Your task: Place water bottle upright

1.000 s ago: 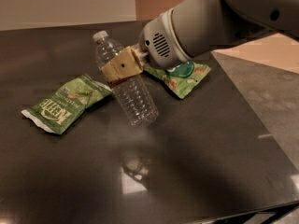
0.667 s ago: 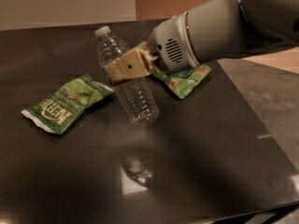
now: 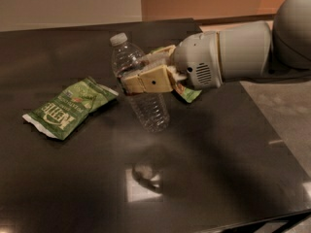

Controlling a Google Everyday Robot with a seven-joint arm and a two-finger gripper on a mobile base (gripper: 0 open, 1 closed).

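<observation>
The water bottle [image 3: 146, 103] is clear ribbed plastic with a white cap at its upper left. It is tilted, cap leaning left, and held above the dark table [image 3: 218, 169]. My gripper [image 3: 138, 79] reaches in from the right and is shut on the bottle's middle, covering most of the red-and-white label. The bottle's base hangs over the table and does not touch it.
A green snack bag [image 3: 68, 108] lies flat on the table left of the bottle. A second green bag [image 3: 189, 93] lies mostly hidden behind my wrist. The table's right edge [image 3: 272, 125] borders a grey floor. A wall stands behind the table.
My arm has swung, the wrist now reaching in more level from the right. The bottle stays in the grip and stands a little nearer to upright.
</observation>
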